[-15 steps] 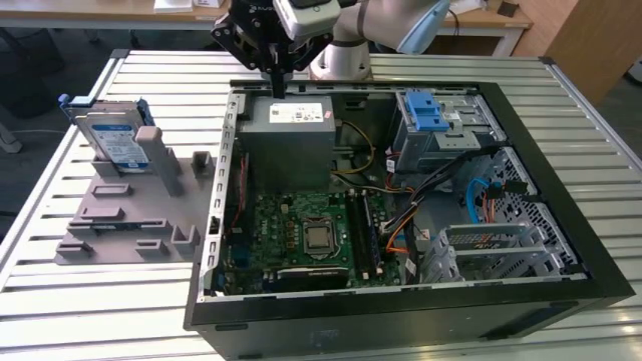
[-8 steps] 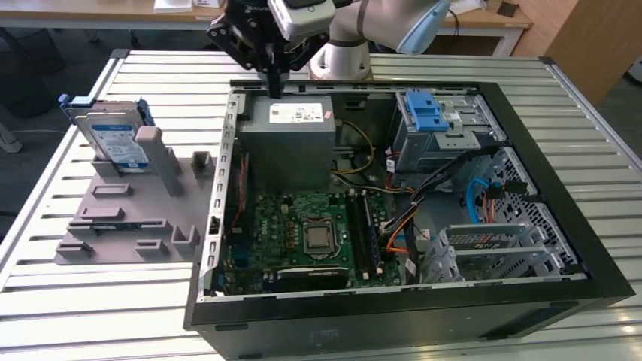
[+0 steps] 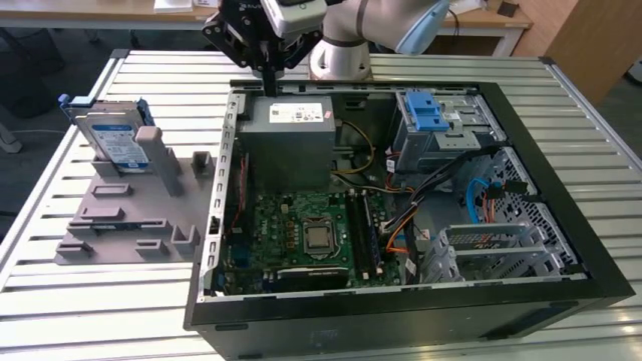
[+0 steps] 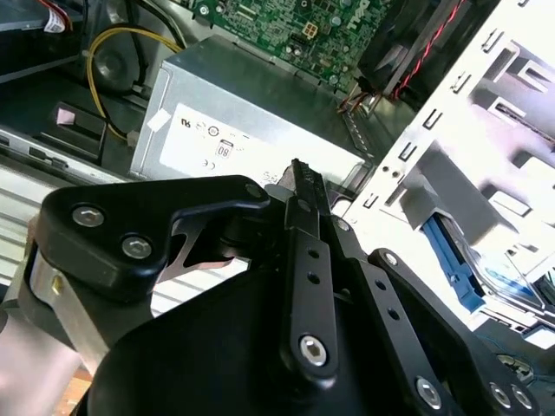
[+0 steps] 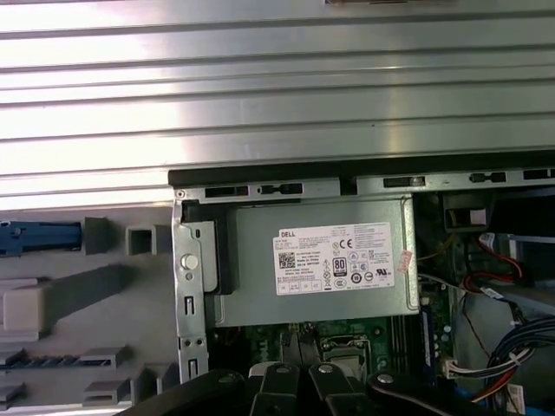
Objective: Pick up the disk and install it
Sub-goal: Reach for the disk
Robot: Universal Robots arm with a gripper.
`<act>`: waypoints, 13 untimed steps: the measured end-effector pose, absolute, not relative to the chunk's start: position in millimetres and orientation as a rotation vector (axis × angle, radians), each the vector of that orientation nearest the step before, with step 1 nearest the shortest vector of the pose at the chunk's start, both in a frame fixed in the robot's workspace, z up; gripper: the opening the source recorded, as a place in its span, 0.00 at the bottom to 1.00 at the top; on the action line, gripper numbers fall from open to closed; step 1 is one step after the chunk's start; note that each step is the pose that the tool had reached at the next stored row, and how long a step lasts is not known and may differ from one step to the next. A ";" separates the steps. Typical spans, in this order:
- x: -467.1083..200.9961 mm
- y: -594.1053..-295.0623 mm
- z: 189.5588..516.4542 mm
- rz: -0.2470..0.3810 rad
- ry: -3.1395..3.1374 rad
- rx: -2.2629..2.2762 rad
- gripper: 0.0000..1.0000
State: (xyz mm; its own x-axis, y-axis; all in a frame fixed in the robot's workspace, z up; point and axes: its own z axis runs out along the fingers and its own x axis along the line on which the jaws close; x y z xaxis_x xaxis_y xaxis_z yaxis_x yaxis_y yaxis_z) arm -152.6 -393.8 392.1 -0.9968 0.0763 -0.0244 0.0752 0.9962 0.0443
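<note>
Task not begun: the disk (image 3: 108, 139) stands in its grey rack (image 3: 120, 226) on the table (image 3: 60, 301); my pincer (image 3: 269, 90), closed and empty, hangs above the grey box (image 3: 291, 150).

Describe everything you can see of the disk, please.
The disk is a flat silver drive with a blue-and-white label, framed by a blue plastic carrier. It stands on edge in the grey holder on the table, at the exterior view's left, outside the case. A post of the holder stands before it. The hand is far from it.
</note>
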 end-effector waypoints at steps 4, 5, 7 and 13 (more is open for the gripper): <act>-155.0 -390.1 391.9 0.068 3.112 0.118 0.11; -155.8 -389.3 391.8 0.068 3.112 0.119 0.11; -157.6 -388.2 391.6 0.068 3.113 0.119 0.11; -164.3 -383.8 390.8 0.068 3.113 0.119 0.11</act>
State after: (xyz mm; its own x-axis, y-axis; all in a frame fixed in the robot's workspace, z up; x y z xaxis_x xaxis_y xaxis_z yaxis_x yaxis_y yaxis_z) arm -164.3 -383.8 390.8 -0.9968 0.0766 -0.0237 0.0755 0.9962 0.0443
